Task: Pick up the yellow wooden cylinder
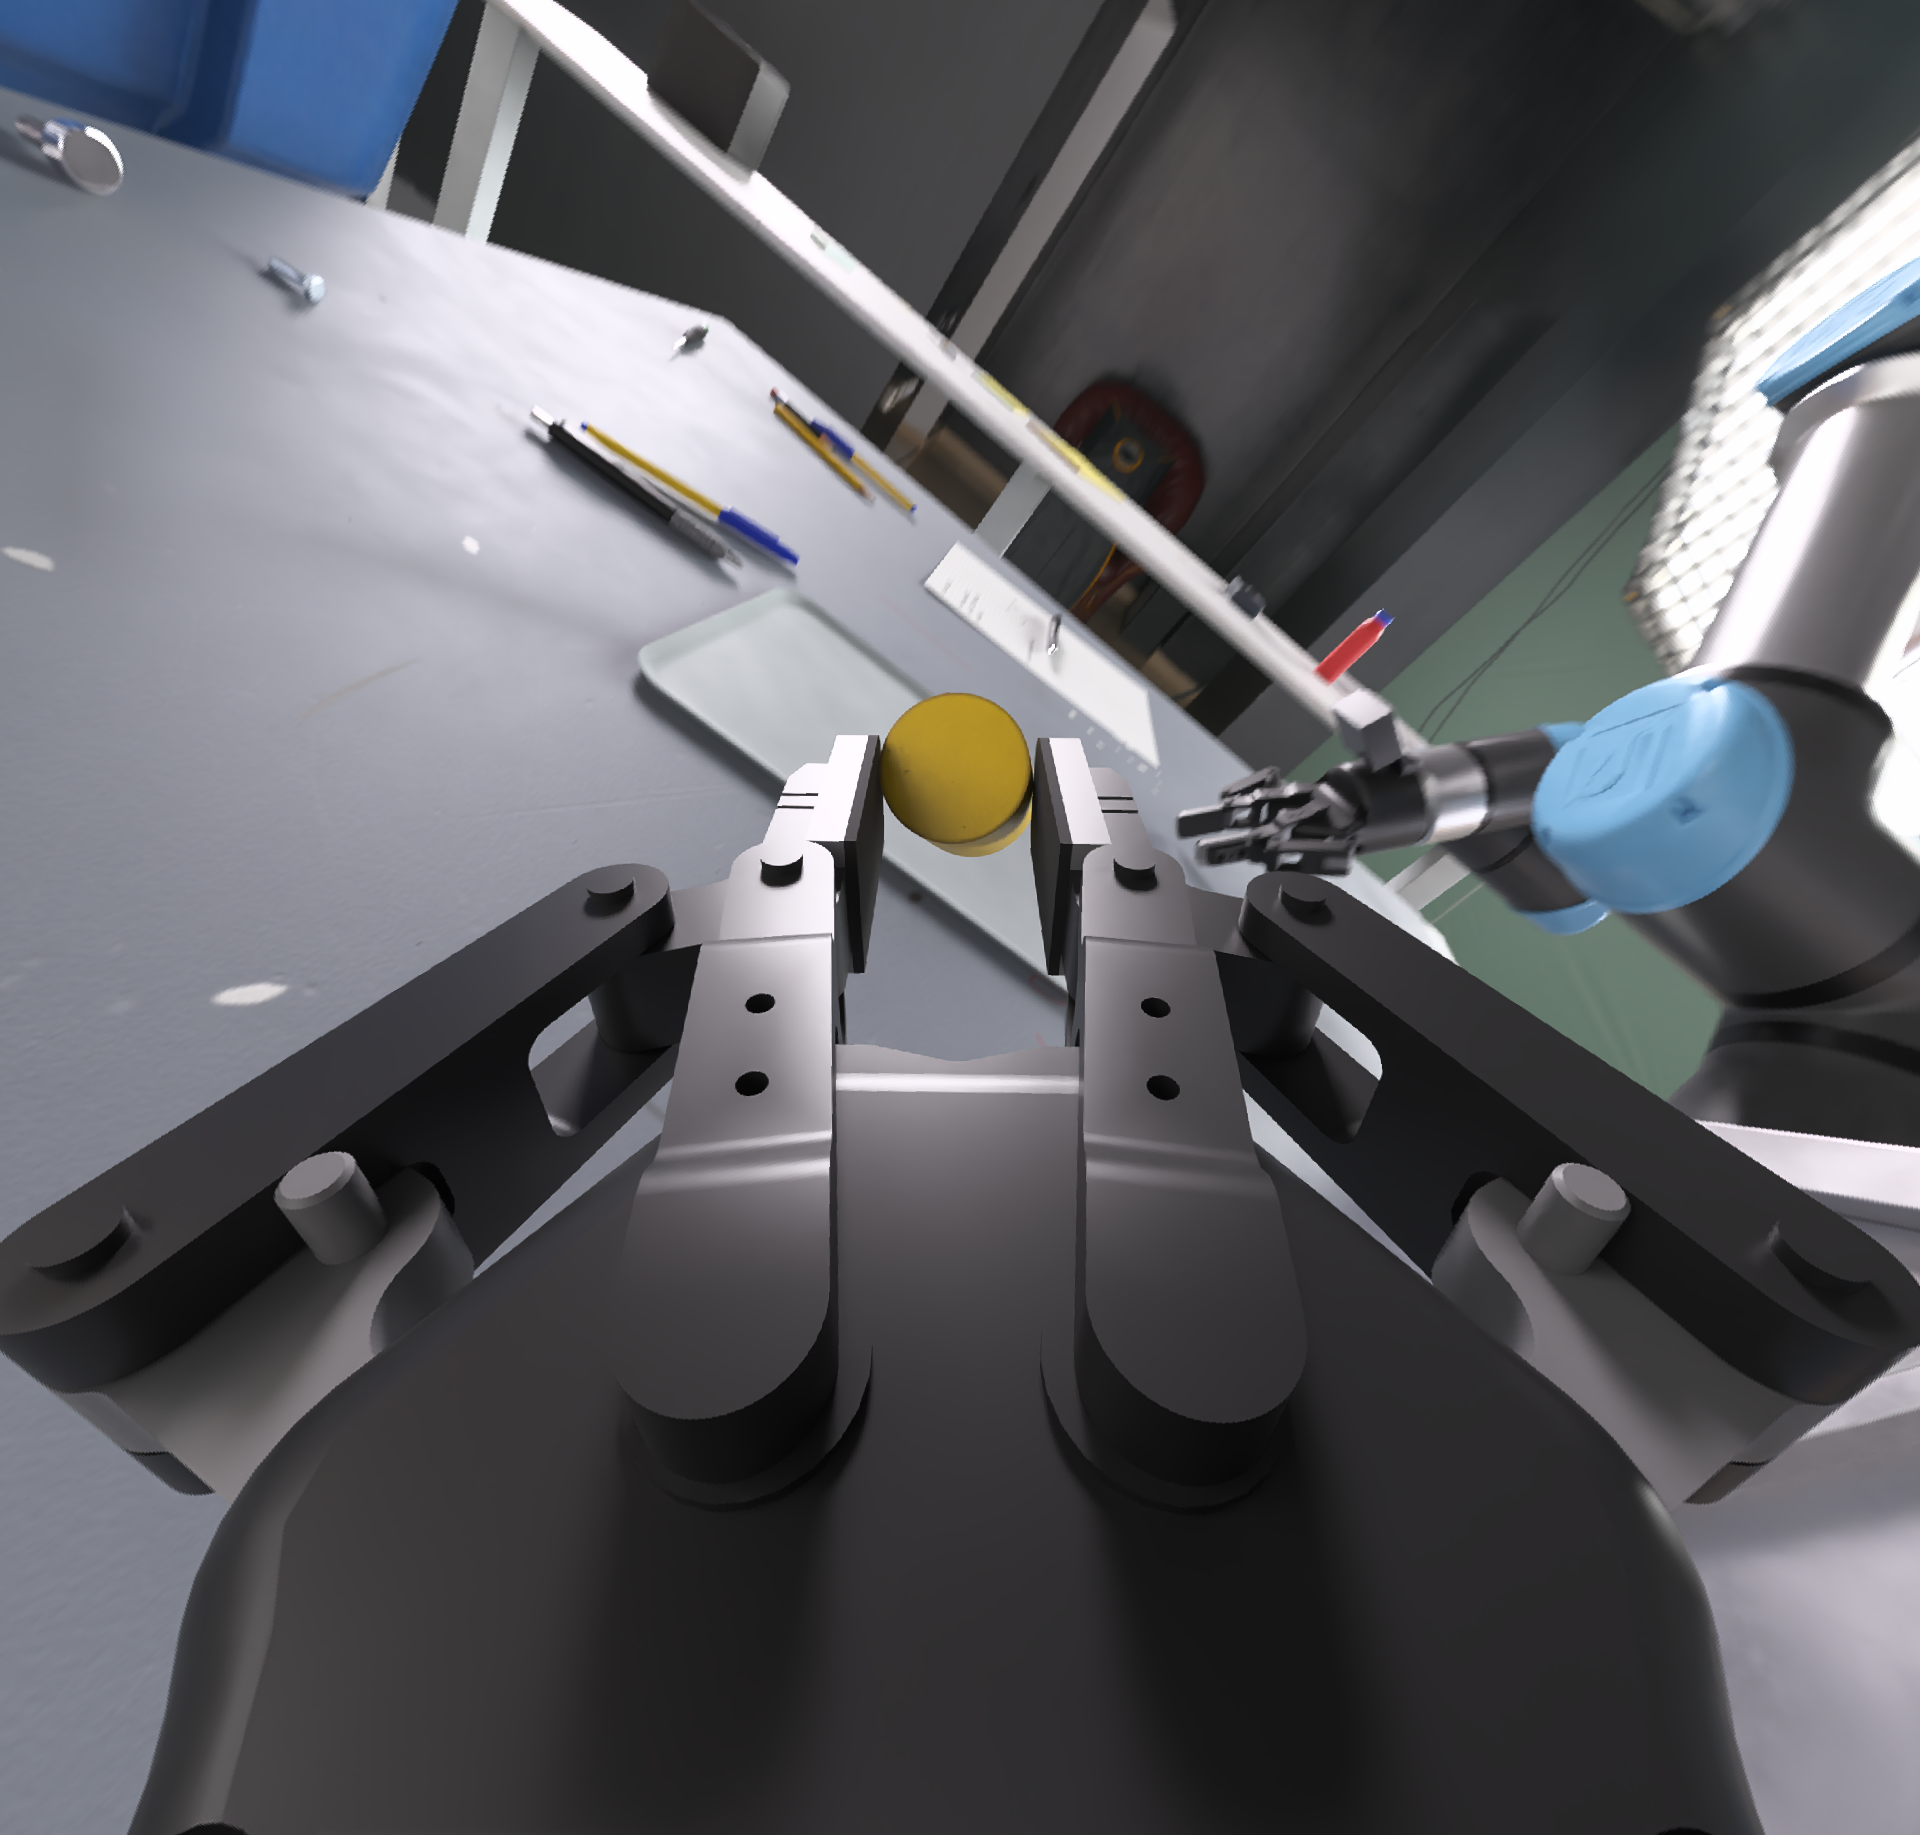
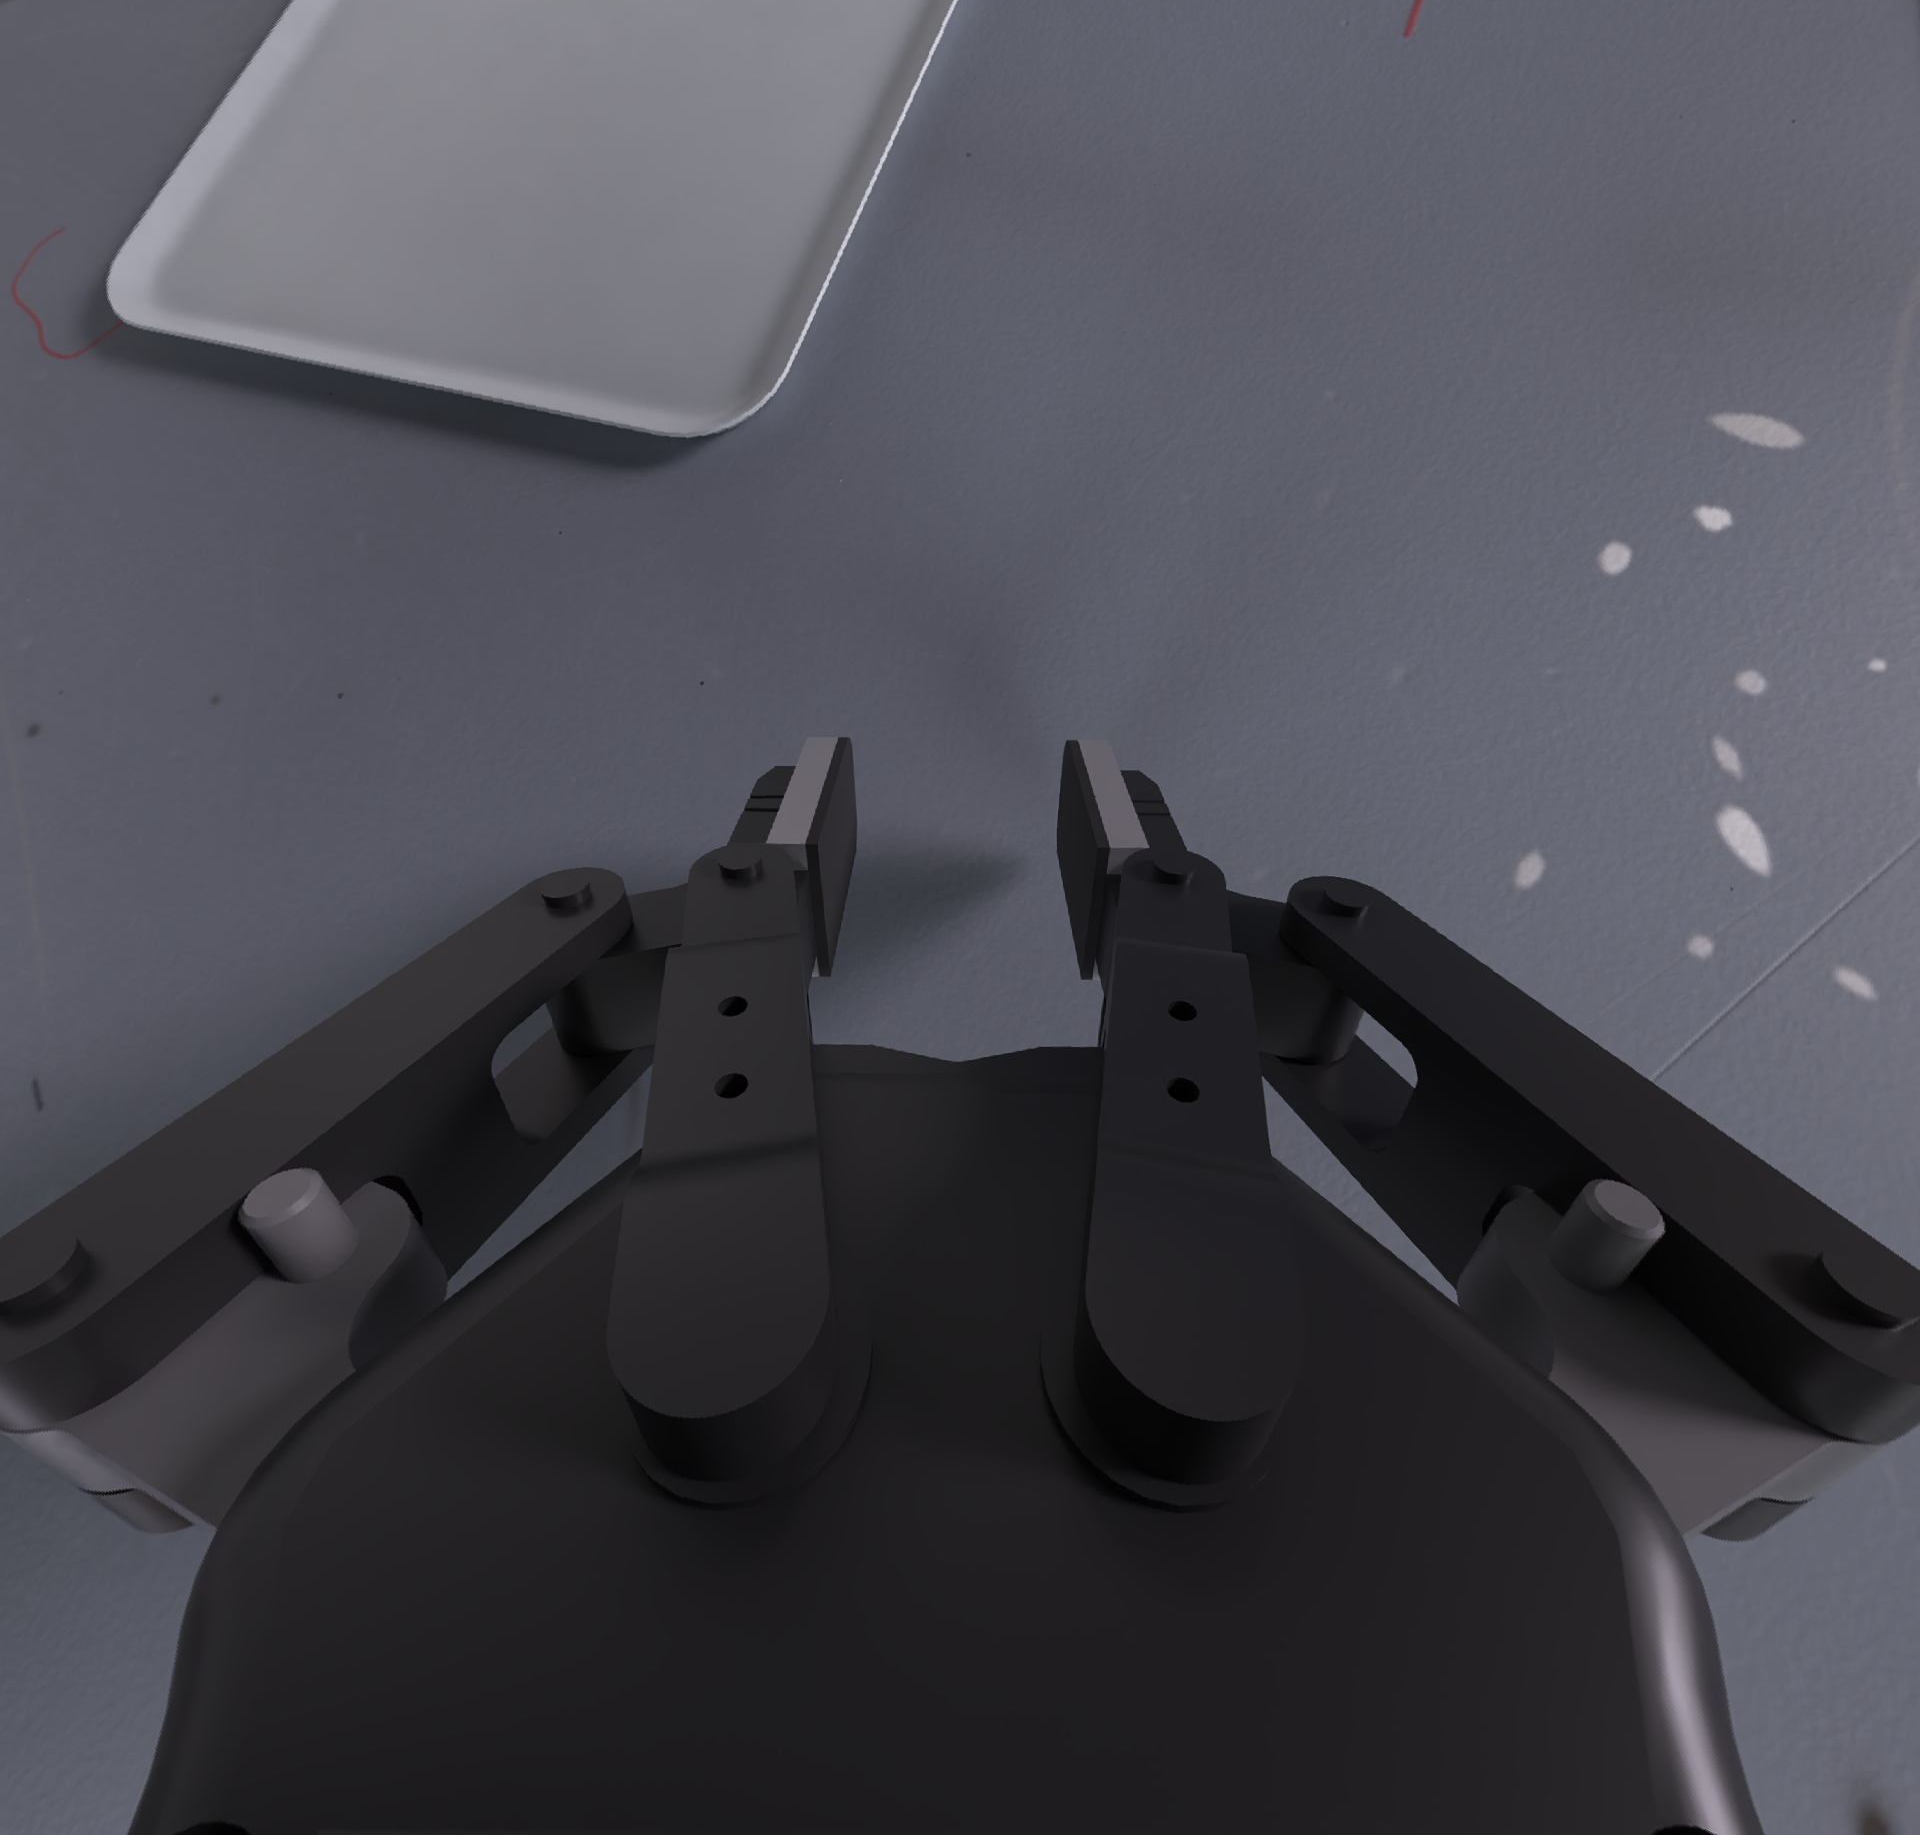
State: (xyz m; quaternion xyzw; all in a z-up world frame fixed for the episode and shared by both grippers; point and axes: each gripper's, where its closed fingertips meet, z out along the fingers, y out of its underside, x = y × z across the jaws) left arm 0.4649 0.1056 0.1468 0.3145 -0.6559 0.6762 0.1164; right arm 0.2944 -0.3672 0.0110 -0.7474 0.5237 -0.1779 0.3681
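Observation:
In the left wrist view, my left gripper (image 1: 956, 798) is shut on the yellow wooden cylinder (image 1: 956, 769), its two pads pressing the round sides, and holds it above the grey table (image 1: 312, 746). The cylinder's flat end faces the camera. My right gripper (image 2: 956, 850) is open and empty, hovering over bare table in the right wrist view; it also shows far off at the right of the left wrist view (image 1: 1236, 829). The cylinder does not show in the right wrist view.
A pale shallow tray (image 1: 769, 673) lies on the table beyond the cylinder; it also shows in the right wrist view (image 2: 540, 164). Pens and pencils (image 1: 665, 492), bolts (image 1: 296, 281) and a paper sheet (image 1: 1039, 642) lie farther off. A blue bin (image 1: 239, 29) stands at the table's far edge.

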